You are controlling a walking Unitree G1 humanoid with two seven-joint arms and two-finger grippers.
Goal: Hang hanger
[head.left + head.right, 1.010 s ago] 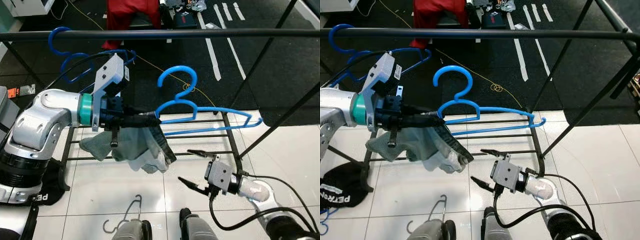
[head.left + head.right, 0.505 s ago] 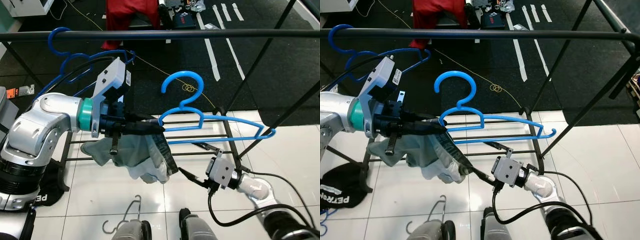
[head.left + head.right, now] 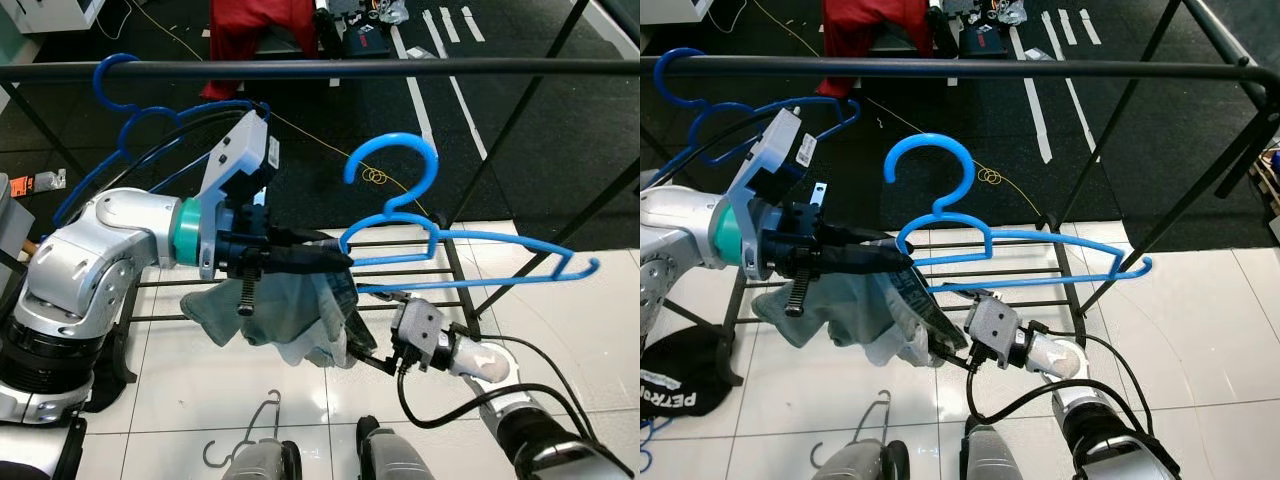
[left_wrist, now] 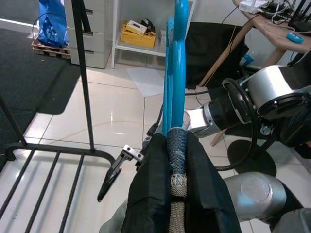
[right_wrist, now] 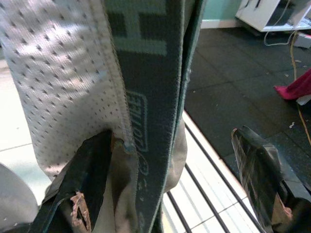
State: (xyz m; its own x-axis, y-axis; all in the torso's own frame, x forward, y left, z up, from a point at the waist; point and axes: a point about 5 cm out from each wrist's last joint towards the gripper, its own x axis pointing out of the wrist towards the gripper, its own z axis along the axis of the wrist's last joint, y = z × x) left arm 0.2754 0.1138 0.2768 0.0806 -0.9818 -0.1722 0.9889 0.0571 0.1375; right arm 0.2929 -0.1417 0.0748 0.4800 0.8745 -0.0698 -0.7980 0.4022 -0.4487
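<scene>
My left gripper [image 3: 335, 262] is shut on one end of a blue plastic hanger [image 3: 470, 240], which it holds level below the black rail [image 3: 400, 68]. The hanger's hook [image 3: 395, 160] stands upright, clear of the rail. A grey mesh garment [image 3: 280, 320] with a dark waistband [image 4: 177, 155] hangs from that gripped end. My right gripper [image 3: 950, 355] is open at the garment's lower edge. In the right wrist view its fingers [image 5: 90, 165] stand wide apart on either side of the waistband [image 5: 150, 73].
Another blue hanger [image 3: 120, 90] hangs on the rail at the left. The rack's low bars [image 3: 420, 270] and slanted poles [image 3: 520, 100] lie behind. A wire hanger [image 3: 245, 435] lies on the tiles near my feet. A red cloth [image 3: 265, 30] is far back.
My left arm has carried the hanger and garment right and slightly up. My right gripper has moved left and up from open floor space to the garment's hem.
</scene>
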